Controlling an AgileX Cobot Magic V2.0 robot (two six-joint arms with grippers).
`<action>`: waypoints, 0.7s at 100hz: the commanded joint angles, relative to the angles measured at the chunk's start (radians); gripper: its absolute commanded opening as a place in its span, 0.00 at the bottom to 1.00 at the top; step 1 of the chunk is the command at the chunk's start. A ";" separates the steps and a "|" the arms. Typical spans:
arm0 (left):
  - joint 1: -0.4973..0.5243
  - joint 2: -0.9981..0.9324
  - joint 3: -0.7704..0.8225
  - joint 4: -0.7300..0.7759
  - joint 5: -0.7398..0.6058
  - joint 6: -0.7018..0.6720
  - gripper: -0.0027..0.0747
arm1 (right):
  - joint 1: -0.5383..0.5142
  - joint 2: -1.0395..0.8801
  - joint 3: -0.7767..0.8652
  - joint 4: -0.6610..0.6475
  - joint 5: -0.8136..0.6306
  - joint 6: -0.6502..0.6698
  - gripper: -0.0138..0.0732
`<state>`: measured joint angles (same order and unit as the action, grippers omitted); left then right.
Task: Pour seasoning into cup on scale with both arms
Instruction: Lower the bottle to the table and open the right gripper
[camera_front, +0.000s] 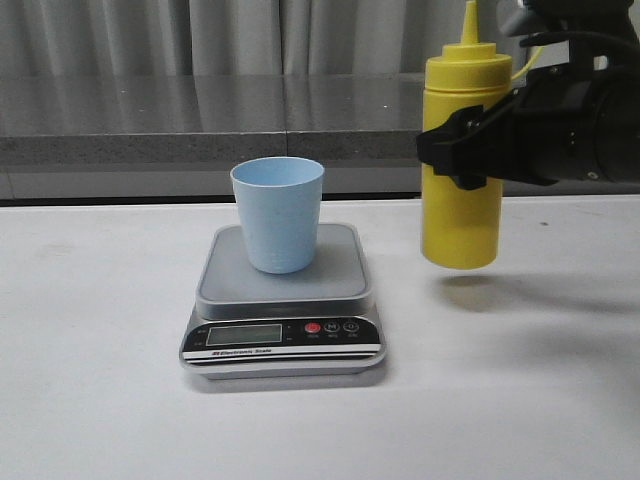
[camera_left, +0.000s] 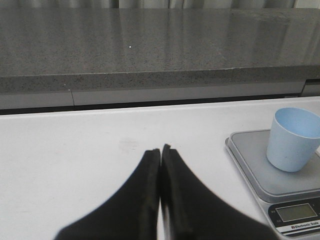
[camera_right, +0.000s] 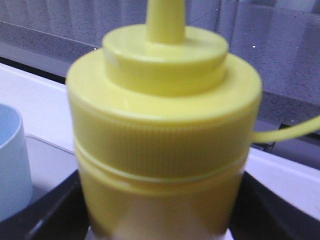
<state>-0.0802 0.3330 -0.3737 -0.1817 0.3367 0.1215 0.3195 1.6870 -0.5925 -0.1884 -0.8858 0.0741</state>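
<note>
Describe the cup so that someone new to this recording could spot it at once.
On the white table sits a grey scale with a black front panel. The cup stands upright on its platform, towards the back. It is small, pale blue and handleless, unlike the taller yellow bottle that the right gripper holds off the table beside it.

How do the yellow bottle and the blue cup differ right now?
The yellow bottle is taller than the blue cup. The bottle hangs above the table in the right gripper; the cup stands on the scale. The bottle ends in a pointed nozzle; the cup is open-topped. Both are upright.
</note>
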 joint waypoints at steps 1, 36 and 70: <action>0.001 0.008 -0.027 -0.015 -0.086 -0.002 0.01 | -0.004 -0.002 -0.018 0.010 -0.141 -0.012 0.44; 0.001 0.008 -0.027 -0.015 -0.086 -0.002 0.01 | -0.004 0.088 -0.017 0.010 -0.179 -0.012 0.44; 0.001 0.008 -0.027 -0.015 -0.086 -0.002 0.01 | -0.004 0.103 0.024 0.009 -0.213 -0.011 0.45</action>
<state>-0.0802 0.3330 -0.3737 -0.1817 0.3367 0.1215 0.3195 1.8214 -0.5690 -0.1868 -1.0177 0.0725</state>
